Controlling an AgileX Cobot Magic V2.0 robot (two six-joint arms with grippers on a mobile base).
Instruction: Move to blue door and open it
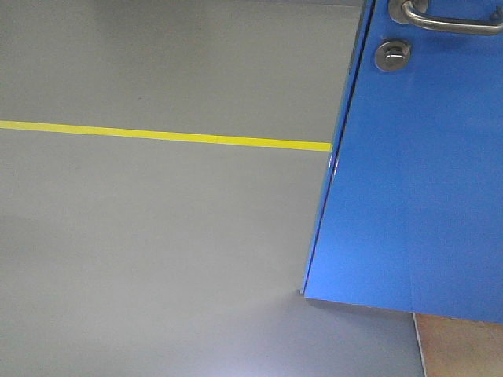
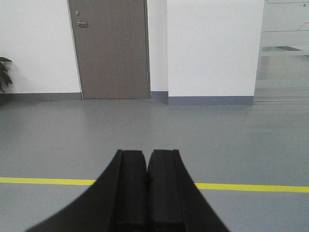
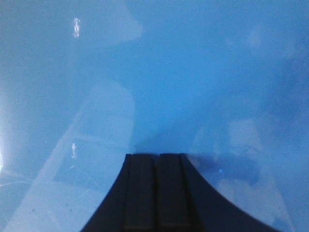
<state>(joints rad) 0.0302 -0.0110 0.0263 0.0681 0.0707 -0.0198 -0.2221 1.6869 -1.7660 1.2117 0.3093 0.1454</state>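
Both grippers had their jaws pressed together, holding nothing: the right gripper (image 3: 155, 166) nosed up to the blue door (image 1: 416, 188), the left gripper (image 2: 147, 166) facing open floor (image 1: 157, 236). The closed tip might skid off the glossy panel. Free room lay left of the door's edge, past the yellow line (image 1: 157, 134).
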